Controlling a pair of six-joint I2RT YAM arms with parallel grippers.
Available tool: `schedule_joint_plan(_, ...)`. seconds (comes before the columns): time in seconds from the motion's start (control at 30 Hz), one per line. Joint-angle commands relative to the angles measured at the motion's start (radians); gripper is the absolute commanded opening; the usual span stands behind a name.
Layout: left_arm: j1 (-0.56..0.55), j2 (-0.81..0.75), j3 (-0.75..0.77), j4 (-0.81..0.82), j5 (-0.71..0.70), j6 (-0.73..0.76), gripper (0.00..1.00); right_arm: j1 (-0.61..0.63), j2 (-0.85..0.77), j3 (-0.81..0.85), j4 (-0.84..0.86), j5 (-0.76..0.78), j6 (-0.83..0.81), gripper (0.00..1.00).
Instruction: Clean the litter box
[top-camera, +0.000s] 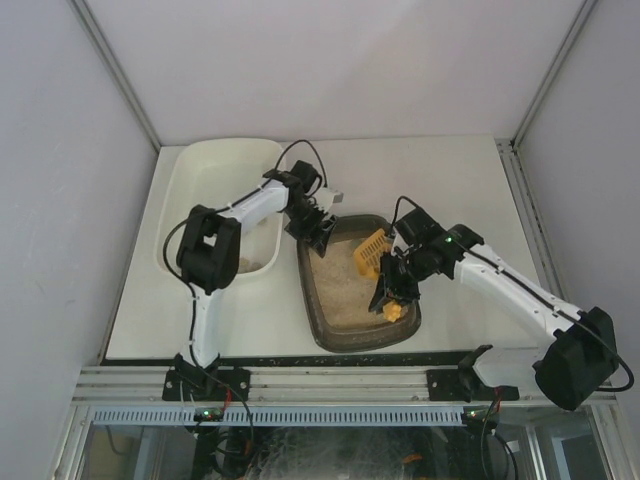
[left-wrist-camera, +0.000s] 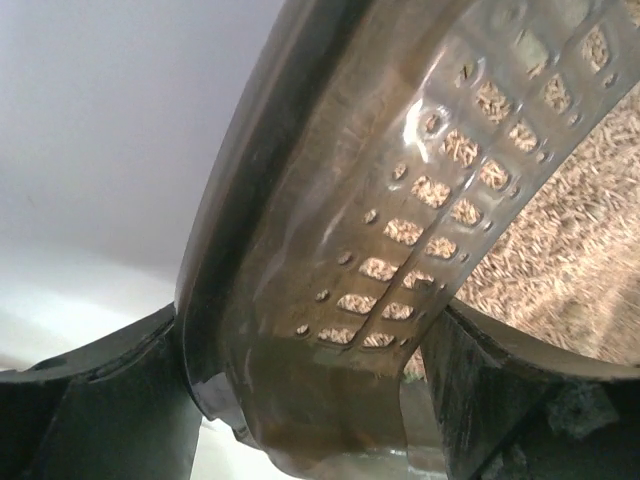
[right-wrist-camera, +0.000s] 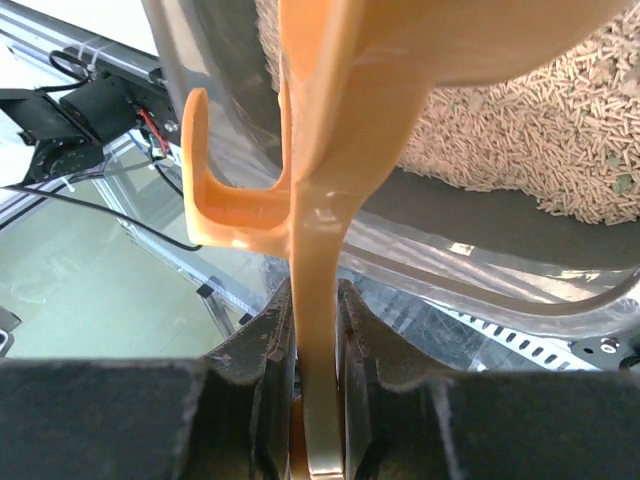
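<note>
Sitting in the middle of the desk (top-camera: 455, 185), the litter box (top-camera: 304, 285) lies just beside the white tub (top-camera: 225, 170), on the tub's right. The left claw (top-camera: 320, 232) is clenched on the far left corner of the box, with one finger on each side of the rim. The right claw (top-camera: 392, 290) is over the box and squeezes the handle of the yellow scoop (top-camera: 372, 250). The scoop's basket end is over the beige litter near the far side of the box.
</note>
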Motion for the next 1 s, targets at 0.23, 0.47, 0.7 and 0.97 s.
schedule_joint_plan(0.23,0.093,-0.359,-0.407,0.146,0.035,-0.487,0.66,-0.052,0.16,0.186,-0.16,-0.061,-0.19,0.0)
schedule_joint_plan(0.47,0.026,-0.558,-0.559,0.287,-0.131,-0.662,0.67,-0.024,0.232,0.198,-0.182,-0.072,-0.182,0.0)
schedule_joint_plan(0.7,-0.135,-0.617,-0.535,0.296,-0.216,-0.751,0.68,0.028,0.221,0.196,-0.188,-0.006,-0.105,0.0)
schedule_joint_plan(0.97,-0.155,-0.632,-0.575,0.32,-0.231,-0.774,0.66,0.103,0.174,0.143,-0.079,0.134,0.101,0.0)
